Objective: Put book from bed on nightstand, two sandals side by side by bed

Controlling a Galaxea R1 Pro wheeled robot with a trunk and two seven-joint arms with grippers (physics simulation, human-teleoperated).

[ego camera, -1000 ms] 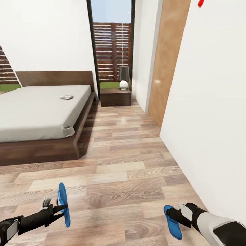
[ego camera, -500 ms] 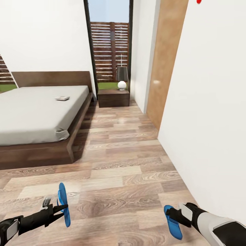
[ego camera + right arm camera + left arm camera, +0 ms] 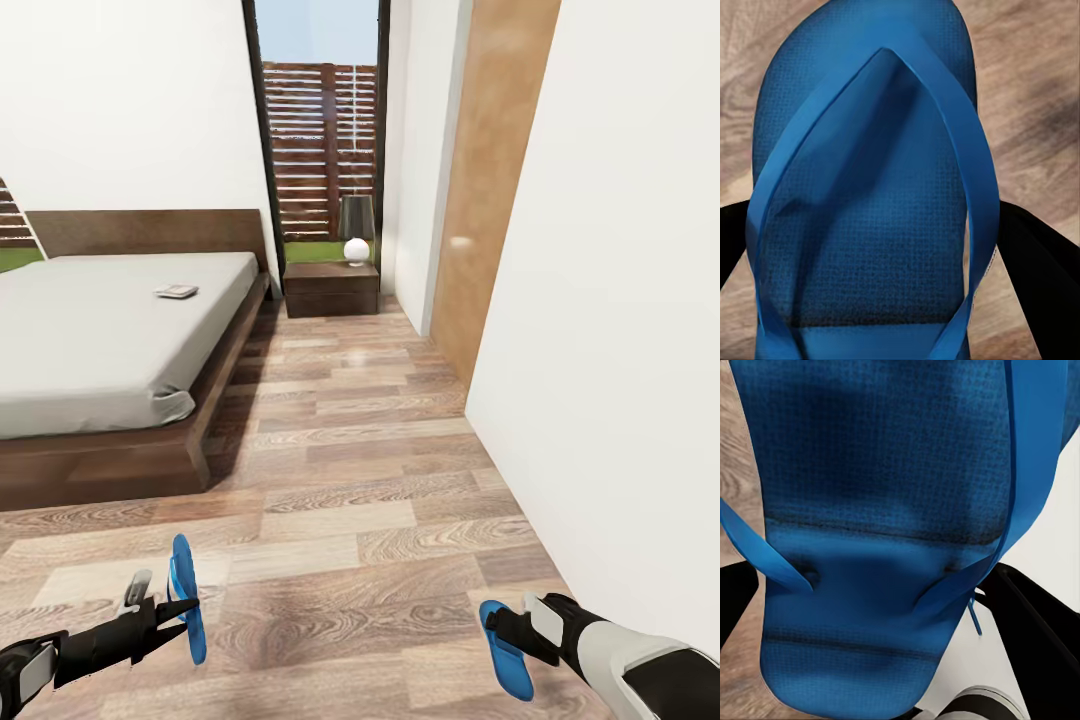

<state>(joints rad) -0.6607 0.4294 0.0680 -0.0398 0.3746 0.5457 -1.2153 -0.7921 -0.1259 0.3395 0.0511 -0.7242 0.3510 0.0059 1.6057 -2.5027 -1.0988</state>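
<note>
Each of my grippers carries one bright blue sandal above the wood floor. The left gripper (image 3: 172,607) is shut on a sandal (image 3: 185,597) held on edge; the left wrist view shows its sole and straps (image 3: 885,540) close up. The right gripper (image 3: 500,630) is shut on the other sandal (image 3: 507,653), whose thong strap shows in the right wrist view (image 3: 870,195). Ahead at the left lies the bed (image 3: 90,345) with the small book (image 3: 176,292) on its mattress. A dark nightstand (image 3: 332,288) stands at the bed's far right corner, under the window.
A lamp with a white ball base (image 3: 357,228) sits on the nightstand. A white wall (image 3: 620,300) runs close along my right, with a brown door (image 3: 490,180) further on. Wood-plank floor (image 3: 360,470) lies between bed and wall.
The whole view has shifted: bed and nightstand have slid left and slightly nearer, so the camera moved. Both grippers hold their sandals as before.
</note>
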